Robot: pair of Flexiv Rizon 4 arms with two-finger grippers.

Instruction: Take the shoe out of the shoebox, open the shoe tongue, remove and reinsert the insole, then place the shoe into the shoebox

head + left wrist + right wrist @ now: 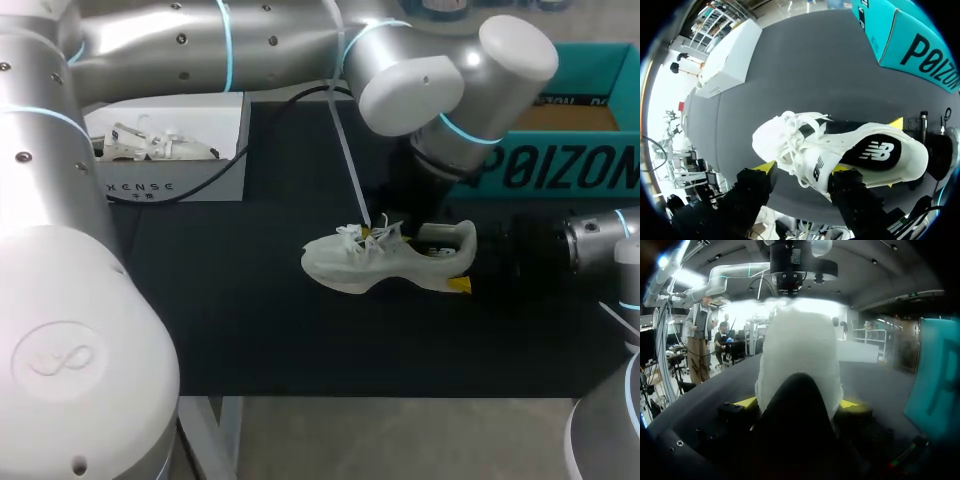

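The right gripper [799, 402] was seen clamped on the heel of the white shoe [385, 265]. One yellow tip was pressed to each side of the heel, and the arm was laid low over the table from the right side.

And over the top, the left gripper [803, 168] was held just above the laced middle of the shoe, with its arm stretched in from the left and past the centre. Whether anything was gripped by it could not be told: contact with the shoe was not shown clearly in any view.

The shoe itself was found near the middle of the black table [250, 330], sole down, with the toe turned to the left and the heel to the right. Its white laces [790, 145] were left loose and bunched over the front. Through the opening, a dark insole [875, 155] with a pale mark was made out inside the heel.

Further out, the teal shoebox [580, 170] was placed at the far right of the table, behind the right arm, open at the top and apart from the shoe. At the far left a white box [180, 185] was set, well apart from the shoe, and a second white shoe [150, 145] was seen lying in it.
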